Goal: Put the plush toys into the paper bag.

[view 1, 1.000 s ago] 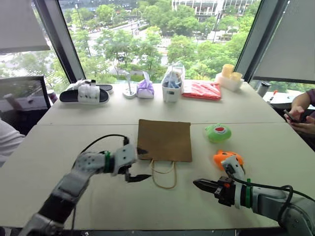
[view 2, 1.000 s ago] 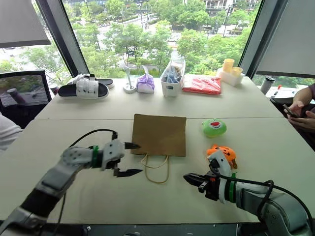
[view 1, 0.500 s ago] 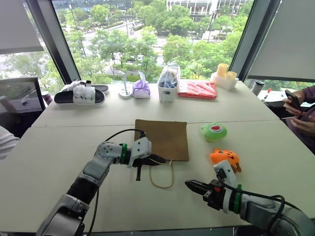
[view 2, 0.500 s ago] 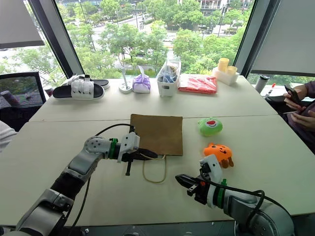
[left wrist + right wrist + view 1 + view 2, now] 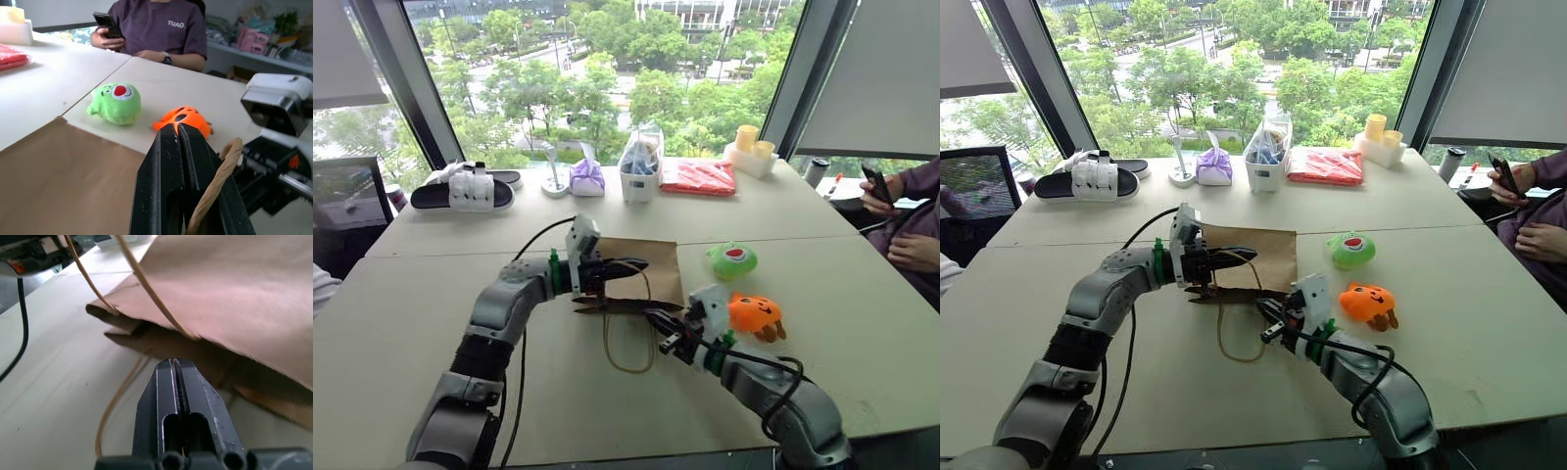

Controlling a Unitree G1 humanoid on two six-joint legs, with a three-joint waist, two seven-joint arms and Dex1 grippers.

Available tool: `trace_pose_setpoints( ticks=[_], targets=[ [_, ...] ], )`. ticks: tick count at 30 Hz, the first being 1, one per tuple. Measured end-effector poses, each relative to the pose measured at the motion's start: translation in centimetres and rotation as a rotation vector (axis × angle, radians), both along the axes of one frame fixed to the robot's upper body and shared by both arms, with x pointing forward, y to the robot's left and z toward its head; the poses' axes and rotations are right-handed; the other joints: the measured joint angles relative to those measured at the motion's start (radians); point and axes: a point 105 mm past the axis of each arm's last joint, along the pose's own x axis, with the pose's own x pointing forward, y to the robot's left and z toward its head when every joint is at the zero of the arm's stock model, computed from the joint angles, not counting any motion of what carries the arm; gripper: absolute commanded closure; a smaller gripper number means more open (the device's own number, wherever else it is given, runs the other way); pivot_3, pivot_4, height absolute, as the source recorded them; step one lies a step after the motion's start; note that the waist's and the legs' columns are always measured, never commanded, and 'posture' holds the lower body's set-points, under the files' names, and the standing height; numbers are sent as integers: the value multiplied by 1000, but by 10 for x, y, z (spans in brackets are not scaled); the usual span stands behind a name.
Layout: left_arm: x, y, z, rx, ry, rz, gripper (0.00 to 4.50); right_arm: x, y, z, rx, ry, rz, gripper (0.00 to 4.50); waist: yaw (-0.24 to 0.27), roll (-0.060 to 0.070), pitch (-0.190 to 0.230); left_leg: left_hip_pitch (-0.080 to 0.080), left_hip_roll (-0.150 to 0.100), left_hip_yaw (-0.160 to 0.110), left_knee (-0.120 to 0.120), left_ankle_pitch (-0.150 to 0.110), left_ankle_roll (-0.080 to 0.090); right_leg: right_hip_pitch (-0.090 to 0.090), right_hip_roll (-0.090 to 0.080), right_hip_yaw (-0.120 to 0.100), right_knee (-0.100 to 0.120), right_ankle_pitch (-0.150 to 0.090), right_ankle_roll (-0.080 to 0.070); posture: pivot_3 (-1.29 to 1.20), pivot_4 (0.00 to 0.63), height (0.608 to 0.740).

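The brown paper bag (image 5: 664,284) lies flat mid-table, its mouth toward me. My left gripper (image 5: 641,264) hovers over the near edge, shut on the upper tan handle (image 5: 215,183), so the top layer is raised and the mouth (image 5: 161,340) gapes. My right gripper (image 5: 656,318) is shut and empty, its tip (image 5: 175,363) level with that opening and just short of it. The bag's other handle (image 5: 626,351) lies looped on the table. The green plush toy (image 5: 736,260) and the orange plush toy (image 5: 754,313) sit on the table right of the bag.
Along the far edge stand a black-and-white slipper (image 5: 460,191), a purple cloth bundle (image 5: 585,178), a white box with a clear bag (image 5: 639,171), a red packet (image 5: 710,178) and yellow cups (image 5: 749,147). A seated person (image 5: 901,220) holds a phone at the right.
My left gripper shut on the bag's handle and rose, lifting the top layer open. My right gripper swung left to the bag's mouth. The camera also shifted.
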Motion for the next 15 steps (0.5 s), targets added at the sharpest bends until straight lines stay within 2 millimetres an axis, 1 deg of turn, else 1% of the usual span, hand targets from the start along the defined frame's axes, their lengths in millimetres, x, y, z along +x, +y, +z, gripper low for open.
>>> trace_pose_setpoints(
  ticks=[2, 5, 8, 12, 15],
  targets=[
    [-1, -5, 4, -43, 38, 6, 4454, 10, 2, -1, -26, -21, -29, 4500, -1, 0, 0, 0, 0, 0, 0, 1, -2, -1, 0, 0, 0, 0, 0, 0, 150, 740],
    [1, -11, 9, -98, 109, 28, 4454, 22, -1, -6, -78, -38, -81, 4500, 0, 0, 0, 0, 0, 0, 0, 1, -2, -1, 0, 0, 1, 0, 0, 0, 150, 740],
    [0, -15, 16, -127, 146, 33, 4454, 25, -1, -8, -98, -46, -102, 4500, -1, 0, 0, 0, 0, 0, 0, 3, -5, -1, 0, 0, 1, 0, 0, 0, 150, 740],
    [0, -17, 20, -156, 186, 32, 4454, 27, -2, -9, -113, -61, -125, 4500, -2, 0, 0, 0, 0, 0, -1, 3, -5, -1, 0, 0, 1, 0, 0, 0, 150, 740],
    [0, -21, 24, -179, 214, 30, 4454, 37, -3, -19, -162, -54, -163, 4500, -2, 0, 0, 0, 0, 0, 0, 3, -6, -1, 0, 1, 1, 0, -1, 0, 150, 740]
  ],
)
